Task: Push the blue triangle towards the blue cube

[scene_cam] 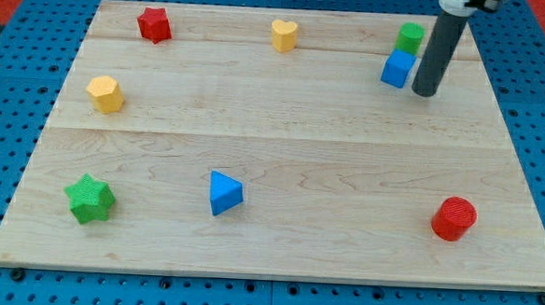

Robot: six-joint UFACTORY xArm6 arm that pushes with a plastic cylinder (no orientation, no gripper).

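Green star [90,199]: lower left of the board [267,255], well clear of any push line.
Yellow hexagon-like block [105,94]: left edge, mid-height; not involved.
Red star [154,24]: top left; not involved.
Blue triangle [225,193]: the task's thing. Sits low on the board, left of centre, untouched and well apart from its target.
Yellow heart [283,34]: top centre, above the likely diagonal path.
Blue cube [398,69]: upper right, the target, touching or just beside the green cylinder [410,36] above it.
My tip [425,91]: just beside the blue cube on the view's right, far from the blue triangle.
Claw: none fitted; the arm ends in a plain rod, so there is no open or closed state to report.
Red cylinder [453,218]: lower right; not involved.
Judgement: push not begun. The tip stands on the wrong side and would likely need to reach the triangle's lower left to drive it up and right.
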